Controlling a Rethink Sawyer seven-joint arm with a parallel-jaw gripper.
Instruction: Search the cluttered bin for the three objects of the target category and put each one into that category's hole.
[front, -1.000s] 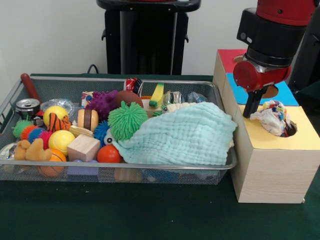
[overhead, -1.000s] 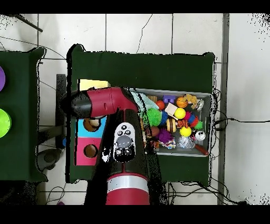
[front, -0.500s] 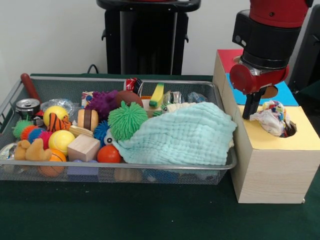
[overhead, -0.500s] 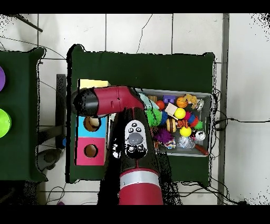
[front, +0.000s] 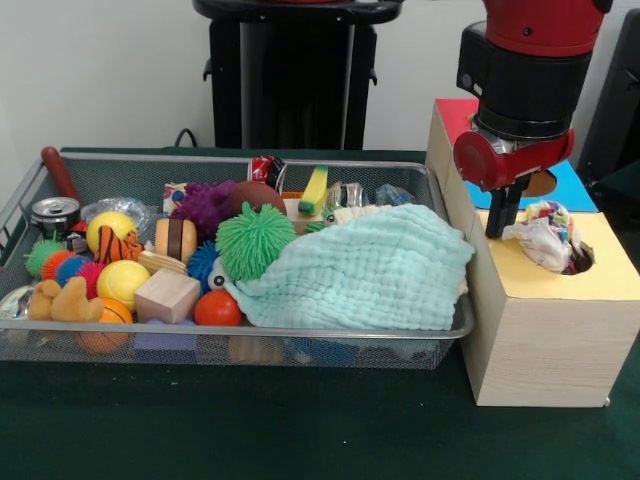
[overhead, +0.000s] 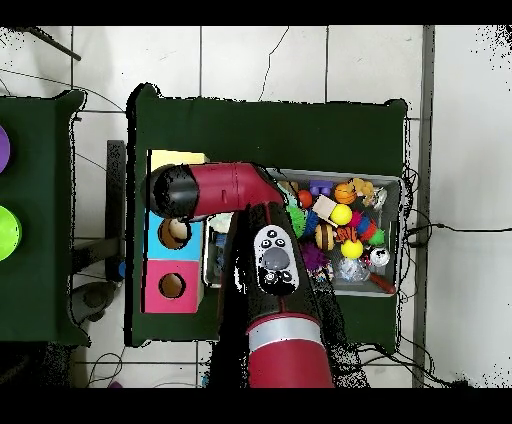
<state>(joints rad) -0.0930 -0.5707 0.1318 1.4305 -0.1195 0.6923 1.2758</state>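
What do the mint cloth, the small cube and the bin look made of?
Mint cloth: soft woven fabric, probably cotton gauze; crinkled, matte, drapes. Small cube: likely unfinished wood; pale, grain-like, matte faces. Bin: metal wire mesh, see-through walls, shiny rim.

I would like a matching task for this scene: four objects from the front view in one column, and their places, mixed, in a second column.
Objects:
1. mint cloth
2. crumpled cloth
3. wooden block
4. metal can

Places:
A. in the hole of the yellow section of the box
B. far left corner area of the bin
C. draped over the bin's right side
D. near the bin's front edge, beside the orange ball

Pairs: 1-C, 2-A, 3-D, 4-B
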